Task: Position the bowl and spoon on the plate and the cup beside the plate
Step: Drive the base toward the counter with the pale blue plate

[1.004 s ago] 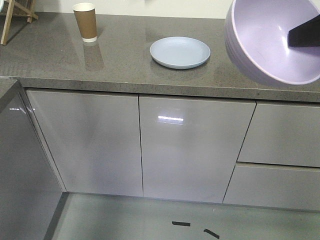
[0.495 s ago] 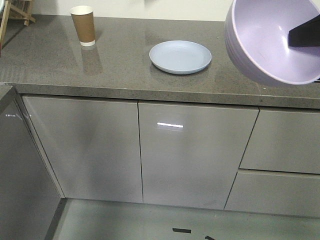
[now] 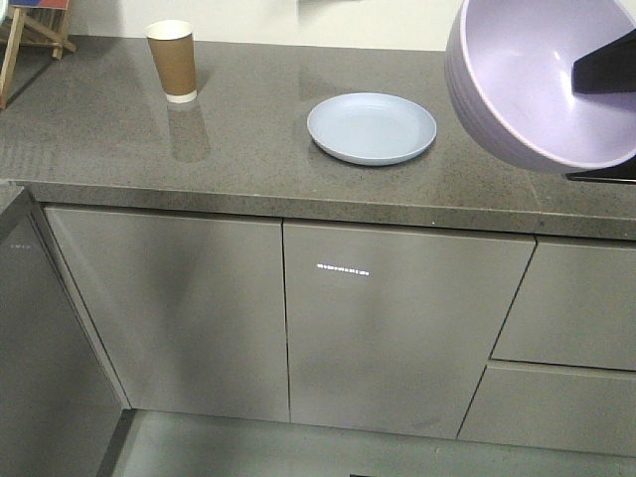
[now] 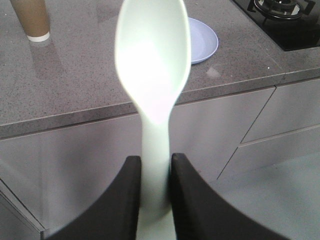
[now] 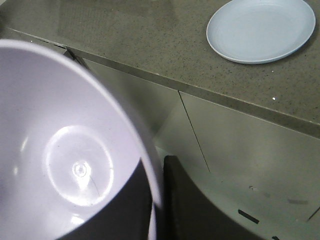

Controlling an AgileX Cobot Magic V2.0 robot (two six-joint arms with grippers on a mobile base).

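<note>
Gleaming grey speckled countertop (image 3: 238,129) over glossy cabinets (image 3: 388,328), left claw (image 4: 155,160) pinching spoon (image 4: 152,55), right claw (image 5: 156,192) pinching bowl (image 5: 65,150).

The tall brown paper cup (image 3: 172,60) stood on the grey stone tabletop (image 3: 119,139), well left of the round pale blue plate (image 3: 372,128).

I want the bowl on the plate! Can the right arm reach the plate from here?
Probably not yet, the counter is still a way off. The plate lies bare on the counter, the cup stands far off, and nothing sits between it and the bowl held in the right gripper.
</note>
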